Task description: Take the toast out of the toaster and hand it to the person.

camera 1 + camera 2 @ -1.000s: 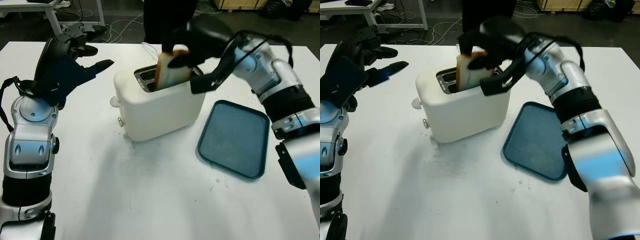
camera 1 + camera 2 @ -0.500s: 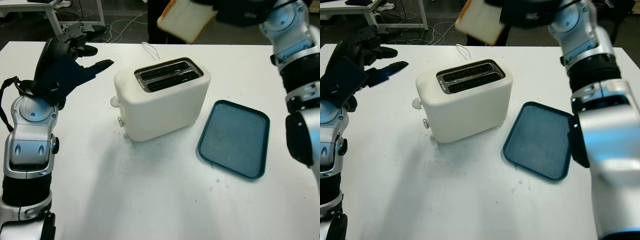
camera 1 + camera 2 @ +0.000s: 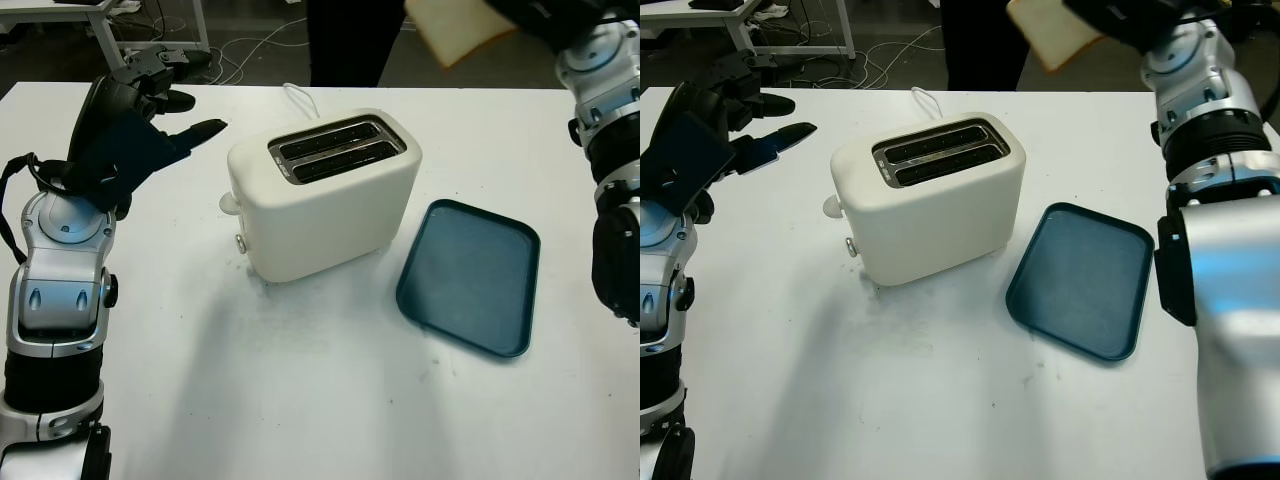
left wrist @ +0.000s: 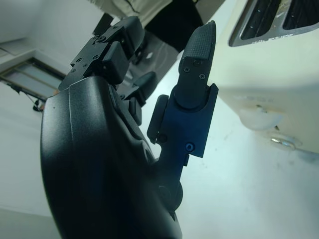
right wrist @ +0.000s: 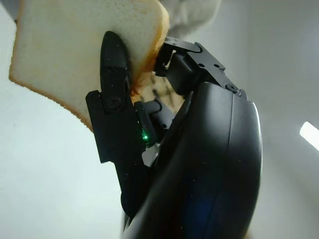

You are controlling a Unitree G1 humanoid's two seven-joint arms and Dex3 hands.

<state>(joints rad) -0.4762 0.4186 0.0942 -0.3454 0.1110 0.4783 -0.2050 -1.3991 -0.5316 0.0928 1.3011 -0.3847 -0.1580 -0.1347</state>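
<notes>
Toast, a pale square slice of white bread with a thin brown crust (image 3: 455, 32), is up in the air at the far right, well above and beyond the cream two-slot plastic toaster (image 3: 325, 195), and both slots look empty. The right hand (image 3: 1130, 20) has it pinched, one black finger (image 5: 115, 94) pressed flat across the face of the slice and the others behind it. The slice sticks out from that hand toward the person in dark clothing (image 3: 355, 40) standing at the far edge of the white bench (image 3: 300, 400). That is the relation that counts: the person lies to the left of the toast and beyond it, so the handover looks like a reach that way, bread leading. The left hand (image 3: 135, 125) is open, raised over the bench's left side, well apart from the action. A dark teal rectangular plastic tray (image 3: 470, 275) sits just beside the toaster.
</notes>
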